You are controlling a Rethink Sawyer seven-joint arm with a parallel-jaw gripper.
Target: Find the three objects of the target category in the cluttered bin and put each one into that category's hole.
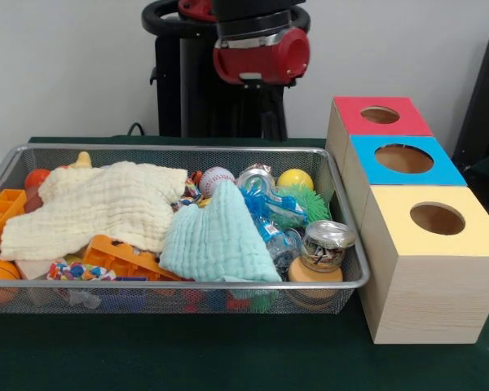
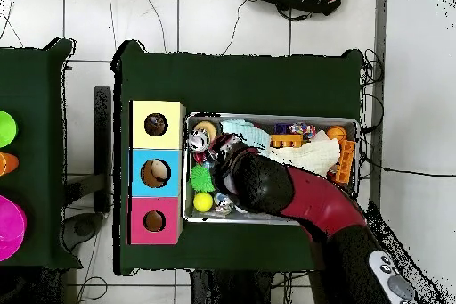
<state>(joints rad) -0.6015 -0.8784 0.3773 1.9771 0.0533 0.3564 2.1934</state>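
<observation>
The wire mesh bin (image 1: 171, 147) is full of clutter. One knotted rope bundle (image 1: 81, 270) of mixed colours lies at its front left corner, partly under an orange tray; it also shows in the overhead view (image 2: 301, 128). A second colourful rope piece (image 1: 187, 195) peeks out between the two cloths. The blue-topped box's hole (image 1: 403, 158) is in the middle of the three boxes, and also shows overhead (image 2: 155, 173). My arm (image 1: 261, 49) hangs high over the bin. Overhead, my gripper (image 2: 224, 152) is above the bin's end nearest the boxes. Nothing shows in its grasp.
A cream cloth (image 1: 98, 204) and a mint cloth (image 1: 216, 240) cover much of the bin. A baseball (image 1: 216, 179), yellow ball (image 1: 295, 179), spiky green ball (image 1: 306, 204), can (image 1: 326, 244) and orange trays (image 1: 122, 257) lie around. The red-topped box (image 1: 381, 116) and the yellow-topped box (image 1: 437, 218) flank the blue one.
</observation>
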